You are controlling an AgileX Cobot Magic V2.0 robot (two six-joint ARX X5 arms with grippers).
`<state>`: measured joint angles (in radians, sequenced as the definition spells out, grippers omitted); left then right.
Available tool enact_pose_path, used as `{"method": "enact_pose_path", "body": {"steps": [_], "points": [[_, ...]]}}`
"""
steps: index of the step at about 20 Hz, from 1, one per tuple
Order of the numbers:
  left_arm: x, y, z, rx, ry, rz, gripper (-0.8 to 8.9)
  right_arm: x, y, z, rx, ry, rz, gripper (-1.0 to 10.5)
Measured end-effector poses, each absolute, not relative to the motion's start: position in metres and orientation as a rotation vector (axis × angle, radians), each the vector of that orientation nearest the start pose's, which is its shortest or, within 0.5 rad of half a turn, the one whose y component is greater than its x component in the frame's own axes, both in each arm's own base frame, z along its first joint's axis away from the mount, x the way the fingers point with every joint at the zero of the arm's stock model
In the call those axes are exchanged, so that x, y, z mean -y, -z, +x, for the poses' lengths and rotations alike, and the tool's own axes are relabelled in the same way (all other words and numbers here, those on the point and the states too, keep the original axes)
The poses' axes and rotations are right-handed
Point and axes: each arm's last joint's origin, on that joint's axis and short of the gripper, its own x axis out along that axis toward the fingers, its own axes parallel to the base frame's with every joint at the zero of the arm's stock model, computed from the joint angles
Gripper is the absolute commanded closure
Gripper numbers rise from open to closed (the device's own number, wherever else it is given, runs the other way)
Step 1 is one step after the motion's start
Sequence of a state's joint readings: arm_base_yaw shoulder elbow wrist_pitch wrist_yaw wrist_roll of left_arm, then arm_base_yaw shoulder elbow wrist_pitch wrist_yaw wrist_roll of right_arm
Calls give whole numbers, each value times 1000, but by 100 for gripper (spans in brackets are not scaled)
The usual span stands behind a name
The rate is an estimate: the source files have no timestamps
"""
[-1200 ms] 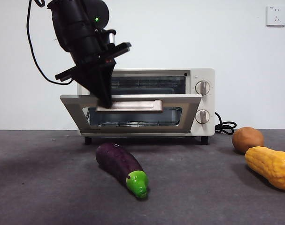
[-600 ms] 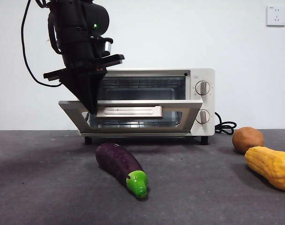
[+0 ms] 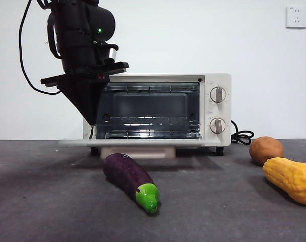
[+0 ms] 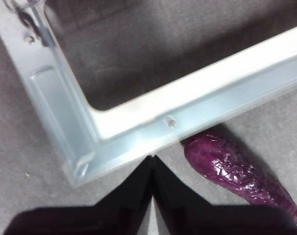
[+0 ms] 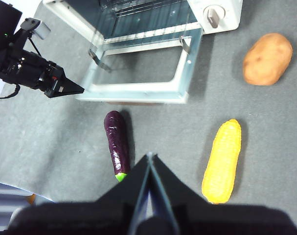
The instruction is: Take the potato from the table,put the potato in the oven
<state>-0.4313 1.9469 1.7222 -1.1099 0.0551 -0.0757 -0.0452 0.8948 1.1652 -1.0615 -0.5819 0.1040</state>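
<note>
the oven (image 3: 158,108) stands on the table (image 3: 52,201) with its glass door (image 5: 138,73) swung fully down and lying flat, the wire rack (image 3: 150,121) showing inside. the left gripper (image 4: 152,159) hangs above the door's front left corner, its two black jaws pressed together with nothing between them; whether the tips touch the door frame is hard to say from the wrist view. the eggplant (image 3: 130,180) lies just in front of the door. the potato (image 3: 266,149) rests on the table to the right of the oven, near the black cord (image 3: 242,136) and just behind the bumpy yellow vegetable (image 3: 291,179). the right gripper (image 5: 149,159) is held high over the table, jaws closed and empty, well apart from the potato.
</note>
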Motion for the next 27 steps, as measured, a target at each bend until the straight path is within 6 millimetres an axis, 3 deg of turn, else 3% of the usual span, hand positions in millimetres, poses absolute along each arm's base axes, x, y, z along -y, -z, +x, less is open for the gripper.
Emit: {"method": "enact_pose_path", "body": {"steps": [12,14,18,20,23,26,27], "points": [[177,-264,347,-1331,483,164,820,-10,-363,135,-854,-467,348,946],[182,-282,336,-1282,513,171,820,-10,-363,135,-857,-468,345,946],[178,-338,299,-1121,575,164,820,-10,-361,137,-872,-466,350,934],[171,-363,280,-1046,594,154,820,-9,-359,143,-889,-463,356,826],[150,-405,243,-913,615,133,820,-7,-352,166,-913,-385,375,746],[122,-439,199,-788,563,137,820,-2,-339,200,-935,-238,385,734],[114,-446,186,-764,538,142,820,-1,-333,212,-945,-201,390,675]]}}
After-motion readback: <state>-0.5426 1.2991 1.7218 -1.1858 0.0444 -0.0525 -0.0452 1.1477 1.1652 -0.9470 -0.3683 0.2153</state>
